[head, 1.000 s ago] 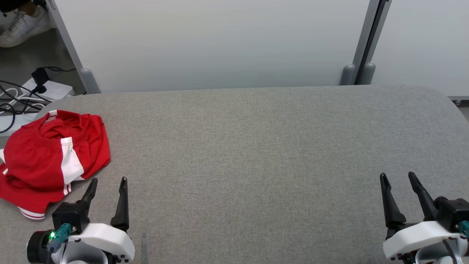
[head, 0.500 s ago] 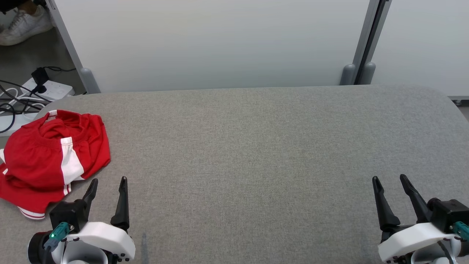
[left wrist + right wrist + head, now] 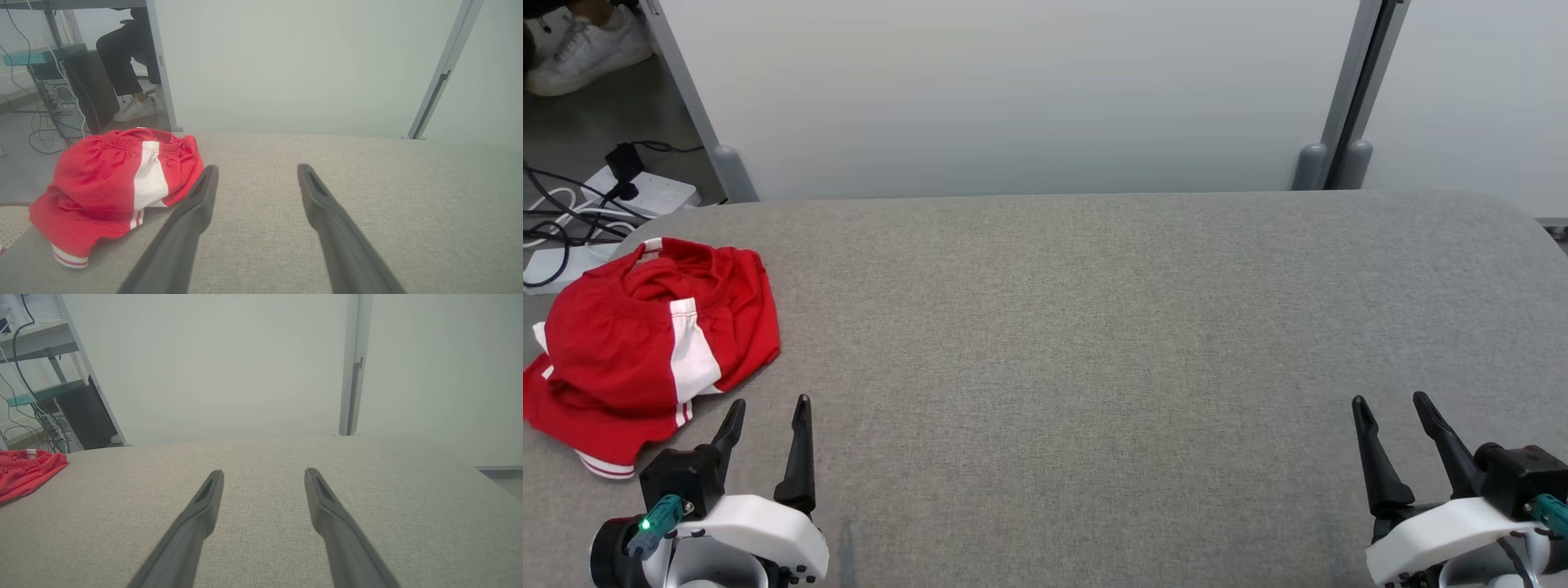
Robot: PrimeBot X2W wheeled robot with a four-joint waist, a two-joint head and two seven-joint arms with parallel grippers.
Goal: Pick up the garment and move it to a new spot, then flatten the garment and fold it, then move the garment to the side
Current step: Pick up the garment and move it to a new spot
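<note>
Two grippers are shown at the near edge of a grey fabric-covered table (image 3: pixel 1094 327), the left gripper (image 3: pixel 769 404) towards its near-left corner and the right gripper (image 3: pixel 1388 400) towards its near-right corner. Both have their fingers spread apart, and nothing is held. Crumpled red shorts (image 3: pixel 629 359) with a white side stripe are heaped at the table's left edge. For the pickup, the heap is probably best approached from above, and several layers pinched near the gathered waistband, so the cloth is lifted rather than dragged.
</note>
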